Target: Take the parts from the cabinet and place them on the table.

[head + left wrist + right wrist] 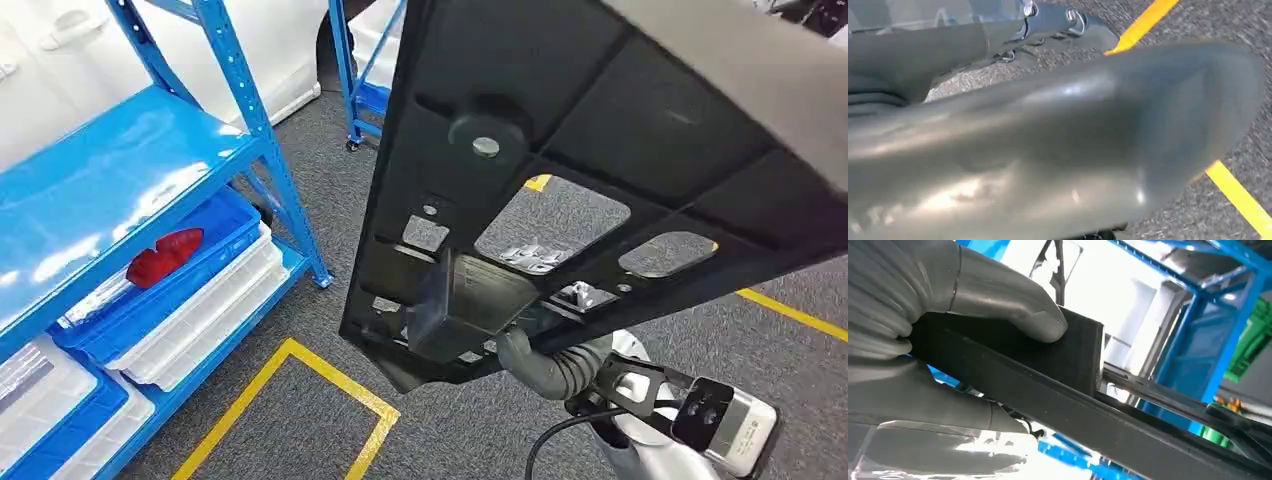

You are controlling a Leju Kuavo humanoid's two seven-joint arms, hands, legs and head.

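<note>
A large black panel [600,130] is held up in the air in front of the robot, tilted, its ribbed underside facing the head camera. It has several cut-out openings through which grey carpet [470,420] shows, a round boss with a hole through it near its upper middle, and a boxy block at its lower edge. The right robot hand [923,340] grasps the panel at that block: in the right wrist view the thick grey thumb [1013,305] presses on the flat black block while other fingers lie under the panel's long edge, so the part is clamped between them. In the head view a grey finger [545,365] curls under the panel's lower edge, with the silver arm and its wrist camera just below. The left wrist view is blurred; a broad grey surface [1058,150] crosses most of it, and the left robot hand [903,60] is released, grasping nothing. To the left stands a blue rack [120,190] with a glossy shelf; on its lower level lie blue and white bins [200,300], one holding a red part [165,253]. Yellow tape lines [290,390] mark the carpet beneath and beside the panel.
</note>
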